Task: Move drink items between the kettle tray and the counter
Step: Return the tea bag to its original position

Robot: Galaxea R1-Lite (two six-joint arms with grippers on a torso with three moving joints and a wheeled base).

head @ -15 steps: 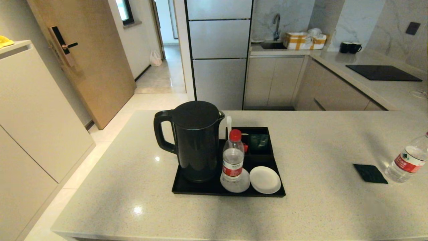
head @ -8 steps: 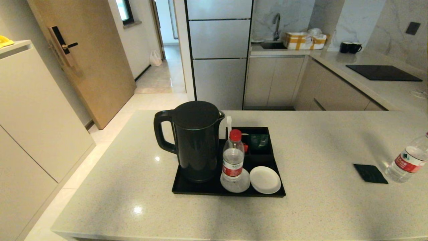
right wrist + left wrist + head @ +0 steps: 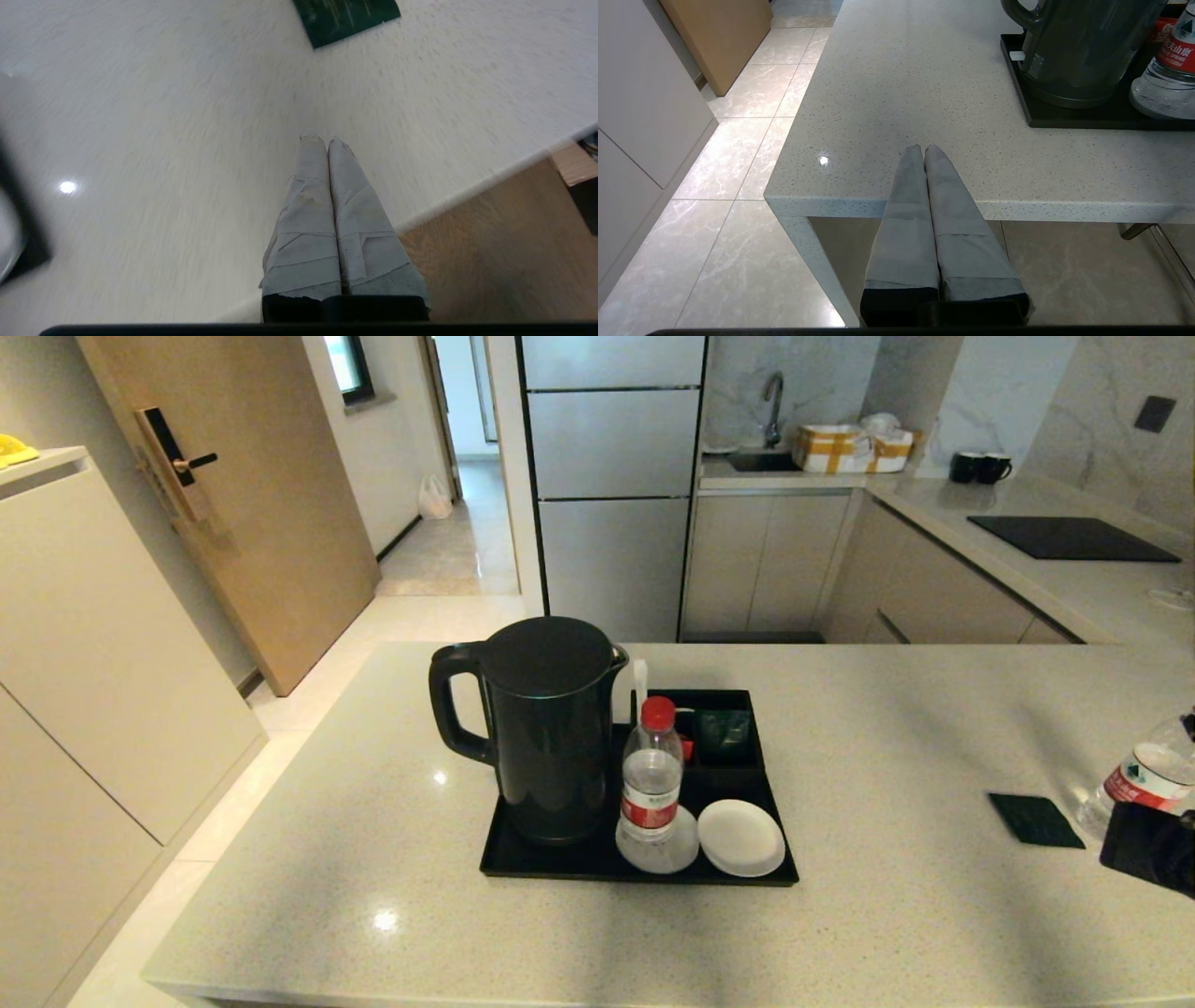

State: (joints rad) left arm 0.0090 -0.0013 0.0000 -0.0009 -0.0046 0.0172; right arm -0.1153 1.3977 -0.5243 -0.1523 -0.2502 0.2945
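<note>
A red-capped water bottle (image 3: 651, 775) stands on a white coaster in the black kettle tray (image 3: 579, 870), next to the kettle (image 3: 546, 728). One dark green sachet (image 3: 724, 728) lies in a far compartment of the tray. A second green sachet (image 3: 1036, 819) lies flat on the beige counter (image 3: 887, 915) at the right, and a second bottle (image 3: 1144, 777) stands beside it. My right arm (image 3: 1150, 851) pokes in at the right edge, partly covering that bottle. The right gripper (image 3: 326, 138) is shut and empty above the counter, short of the sachet (image 3: 348, 16). My left gripper (image 3: 923, 148) is shut and empty over the counter's near left edge.
A bare white coaster (image 3: 740, 837) sits at the tray's near right. The kettle (image 3: 1078, 46) and tray bottle (image 3: 1169, 70) stand to one side of the left gripper. The counter's front edge and tiled floor lie below the left gripper. A farther counter with a black hob (image 3: 1069, 539) is behind.
My right arm has come into the head view at the right edge, in front of the counter bottle's base. Bottles, sachets and tray have not moved.
</note>
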